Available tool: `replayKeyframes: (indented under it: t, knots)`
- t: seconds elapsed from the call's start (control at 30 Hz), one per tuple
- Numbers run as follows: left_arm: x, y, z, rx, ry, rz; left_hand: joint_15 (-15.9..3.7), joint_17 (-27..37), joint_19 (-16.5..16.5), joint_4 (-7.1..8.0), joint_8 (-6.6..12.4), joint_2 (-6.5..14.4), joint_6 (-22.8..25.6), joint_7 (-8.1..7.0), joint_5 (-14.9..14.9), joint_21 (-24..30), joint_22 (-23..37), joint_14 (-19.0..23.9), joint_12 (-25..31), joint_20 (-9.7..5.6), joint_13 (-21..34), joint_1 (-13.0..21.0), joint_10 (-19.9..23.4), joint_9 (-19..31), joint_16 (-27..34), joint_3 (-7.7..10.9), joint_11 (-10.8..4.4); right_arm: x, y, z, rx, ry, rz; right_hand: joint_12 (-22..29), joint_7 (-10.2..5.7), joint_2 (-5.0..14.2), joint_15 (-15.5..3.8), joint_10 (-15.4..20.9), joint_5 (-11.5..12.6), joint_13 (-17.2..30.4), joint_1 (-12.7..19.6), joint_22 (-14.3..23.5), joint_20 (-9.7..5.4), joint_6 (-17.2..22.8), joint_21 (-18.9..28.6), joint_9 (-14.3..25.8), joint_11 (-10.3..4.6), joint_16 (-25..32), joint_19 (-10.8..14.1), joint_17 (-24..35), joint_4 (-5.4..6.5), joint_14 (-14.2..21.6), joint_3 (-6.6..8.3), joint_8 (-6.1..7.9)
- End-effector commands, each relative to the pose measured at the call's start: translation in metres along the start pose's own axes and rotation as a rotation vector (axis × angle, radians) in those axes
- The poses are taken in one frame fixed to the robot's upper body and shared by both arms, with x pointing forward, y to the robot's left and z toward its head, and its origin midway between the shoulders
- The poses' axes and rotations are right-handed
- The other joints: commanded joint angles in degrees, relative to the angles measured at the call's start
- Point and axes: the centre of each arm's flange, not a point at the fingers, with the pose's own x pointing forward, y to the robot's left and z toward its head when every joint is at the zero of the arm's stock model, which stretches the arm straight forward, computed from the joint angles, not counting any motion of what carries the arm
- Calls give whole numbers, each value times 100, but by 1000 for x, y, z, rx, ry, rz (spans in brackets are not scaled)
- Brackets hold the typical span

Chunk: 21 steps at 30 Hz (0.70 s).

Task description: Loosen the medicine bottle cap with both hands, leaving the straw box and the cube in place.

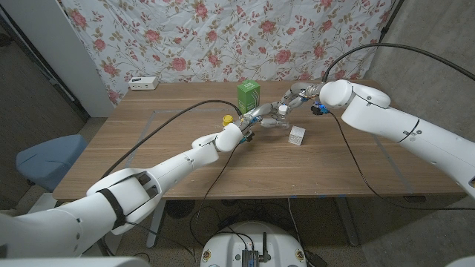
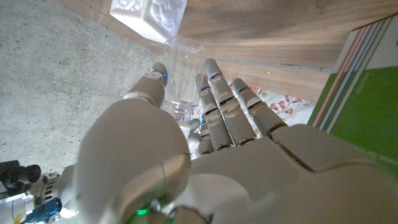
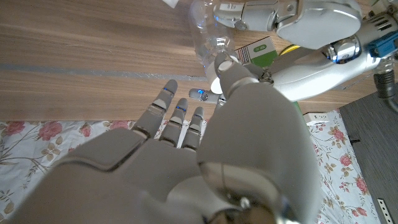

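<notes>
Beside cube [image 1: 297, 135], left hand [image 1: 251, 124] grips bottle [image 1: 275, 119]; right hand [image 1: 295, 97] at cap

Even, soft light; wrist views perhaps blurred.

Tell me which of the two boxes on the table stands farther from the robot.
The green straw box, standing tall behind the left hand. The small white cube sits nearer, right of the bottle.

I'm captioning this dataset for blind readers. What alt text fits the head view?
Both hands meet at a clear bottle mid-table: left hand around its body, right hand at its top. A green box stands behind, a white cube in front.
</notes>
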Motion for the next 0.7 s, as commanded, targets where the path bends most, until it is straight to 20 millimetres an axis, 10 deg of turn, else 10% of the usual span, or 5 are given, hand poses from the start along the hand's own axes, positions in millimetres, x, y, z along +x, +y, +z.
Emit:
replayKeyframes:
  t: [0.03,0.7]
  knots:
    - [-2,0,0,1,2,1,-402,27,-22,15,18,73,53,28,36,3,12,51,36,-299,9,7,483,8,18,34,-433,0,1,0,9,-5,-6,5,13,20,45,20,-21,16,-75,20,23,77,17,14,19,30,40,15,21,30,-53,42]
    - [-6,0,0,2,7,9,-398,30,-22,13,13,72,52,28,35,4,12,62,31,-303,10,6,471,8,26,31,-437,-3,1,2,16,-5,-19,15,71,20,75,47,-30,18,-249,20,41,118,32,15,124,48,82,27,78,43,-167,16]
